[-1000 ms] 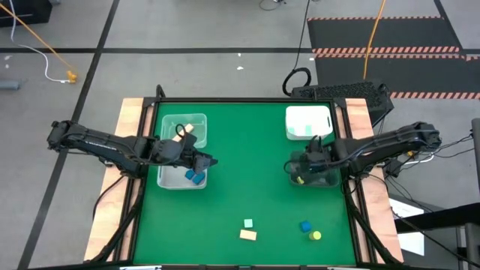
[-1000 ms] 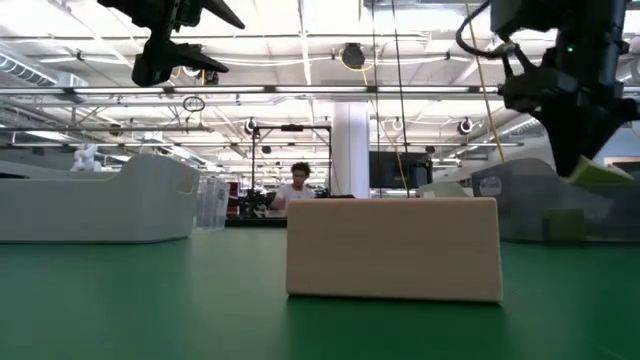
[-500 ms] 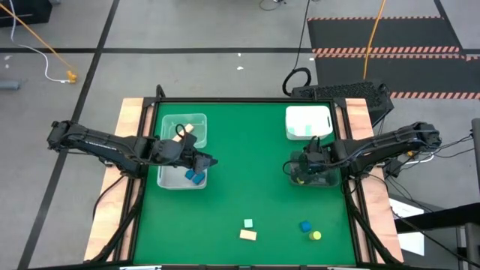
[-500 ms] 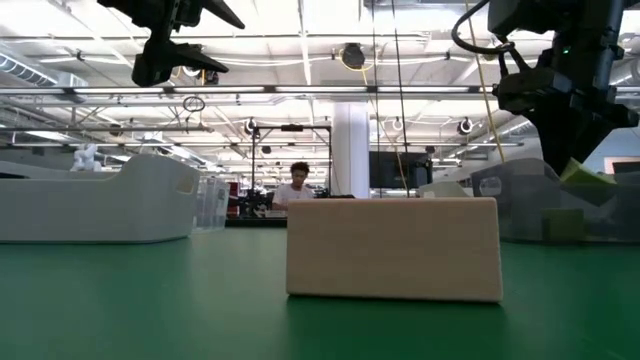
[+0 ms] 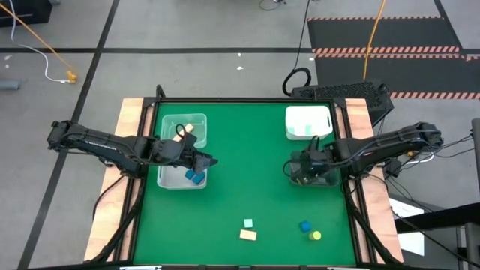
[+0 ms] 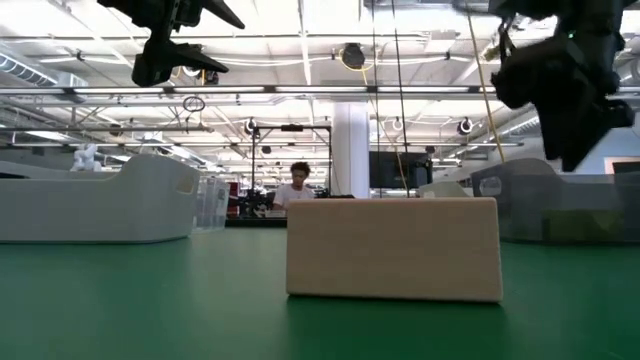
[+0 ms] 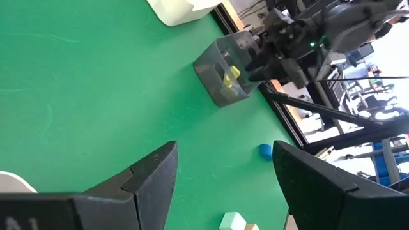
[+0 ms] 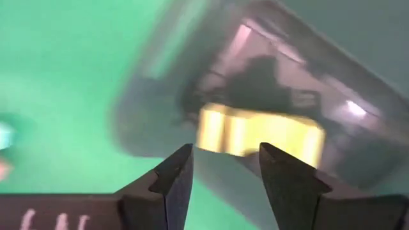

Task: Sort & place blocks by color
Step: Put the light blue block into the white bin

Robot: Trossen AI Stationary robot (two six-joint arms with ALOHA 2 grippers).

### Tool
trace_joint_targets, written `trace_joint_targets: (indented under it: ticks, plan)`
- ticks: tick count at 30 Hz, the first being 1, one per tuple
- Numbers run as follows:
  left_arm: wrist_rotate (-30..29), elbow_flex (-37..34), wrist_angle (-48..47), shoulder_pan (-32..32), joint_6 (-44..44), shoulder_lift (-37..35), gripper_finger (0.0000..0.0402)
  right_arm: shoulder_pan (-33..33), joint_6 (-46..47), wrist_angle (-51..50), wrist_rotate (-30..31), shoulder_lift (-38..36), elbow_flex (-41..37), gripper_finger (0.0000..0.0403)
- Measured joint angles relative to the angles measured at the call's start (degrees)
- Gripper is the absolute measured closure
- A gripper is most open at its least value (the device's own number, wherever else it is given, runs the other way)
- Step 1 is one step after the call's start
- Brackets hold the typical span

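Four blocks loose near the table's front edge: a mint green cube (image 5: 248, 223) just beside a tan wooden bar (image 5: 248, 235), and, well apart to the right, a blue block (image 5: 305, 226) just beside a yellow cylinder (image 5: 316, 235). In the low view, the tan bar (image 6: 393, 249) fills the foreground, smooth-faced with rounded edges, flat on the green felt-like table mat (image 5: 247, 172). Two more blue blocks (image 5: 195, 177) inside the clear plastic bin (image 5: 166, 182) on the left, with a tan piece (image 5: 188, 128) in a separate bin behind it. Yellow blocks (image 8: 259, 133) lying inside the smoky translucent bin (image 5: 293, 177) on the right, seen blurred from the right wrist; also visible through its wall from the left wrist (image 7: 231, 75). A white opaque bin (image 5: 292, 120) with rounded corners farther back on the right, something pale green in it.

Right gripper (image 8: 223, 165) directly over the smoky bin, dark fingers parted a moderate way, nothing between them, the yellow blocks below and apart from the tips. Left gripper (image 7: 220, 169) hanging at the near right corner of the clear bin, fingers spread wide, holding nothing, green mat and loose blocks showing through the gap.

Plywood strips (image 5: 124, 150) bordering the mat on both sides.
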Motion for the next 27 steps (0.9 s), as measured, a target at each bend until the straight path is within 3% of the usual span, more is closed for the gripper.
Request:
trace_joint_targets:
  ticks: [12,21,27]
  plan:
    - [0.01,-0.02,0.02,0.0,1.78,0.0,0.0146,0.02,-8.99,31.92,-1.17,-7.44,0.0,0.0244]
    - [0.04,-0.04,1.71,-2.18,3.59,0.03,0.0146,4.61,-17.11,72.73,-4.29,-5.21,-8.39,0.0245]
    - [0.04,-0.04,7.23,-5.1,9.11,0.04,0.0146,5.31,-22.51,102.15,2.19,-1.15,-17.19,0.0245]
